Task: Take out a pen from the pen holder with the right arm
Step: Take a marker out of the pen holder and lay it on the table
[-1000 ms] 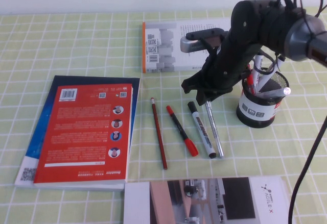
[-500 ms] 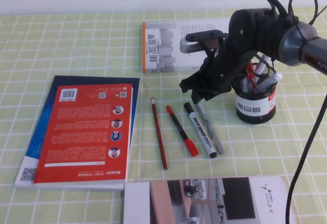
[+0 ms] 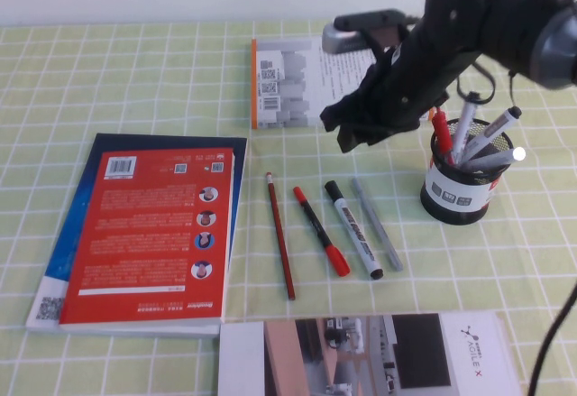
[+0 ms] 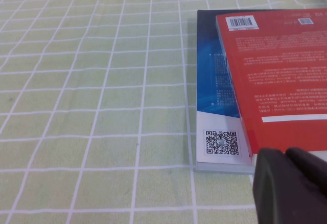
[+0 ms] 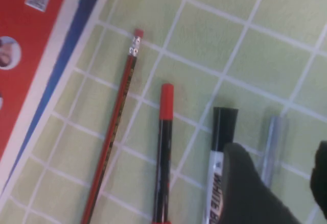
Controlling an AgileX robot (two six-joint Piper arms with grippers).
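The black mesh pen holder [image 3: 455,196] stands upright at the right with several pens [image 3: 469,130] in it. A grey pen [image 3: 377,225] lies on the cloth beside a whiteboard marker [image 3: 353,229], a red pen [image 3: 320,231] and a pencil [image 3: 280,236]. My right gripper [image 3: 353,134] hangs open above the far ends of these pens, to the left of the holder, holding nothing. In the right wrist view the grey pen [image 5: 271,142] lies on the cloth below the gap of the open right gripper [image 5: 278,155]. My left gripper [image 4: 286,158] sits shut by the corner of the red book [image 4: 286,71].
A red book [image 3: 149,234] on a blue one lies at the left. Another book [image 3: 288,80] lies at the back, partly under my right arm. A printed booklet [image 3: 361,355] sits at the front edge. Green checked cloth [image 3: 135,71] covers the table.
My right gripper opened and let the grey pen go onto the cloth, then rose and drew back. The pen holder shifted a little.
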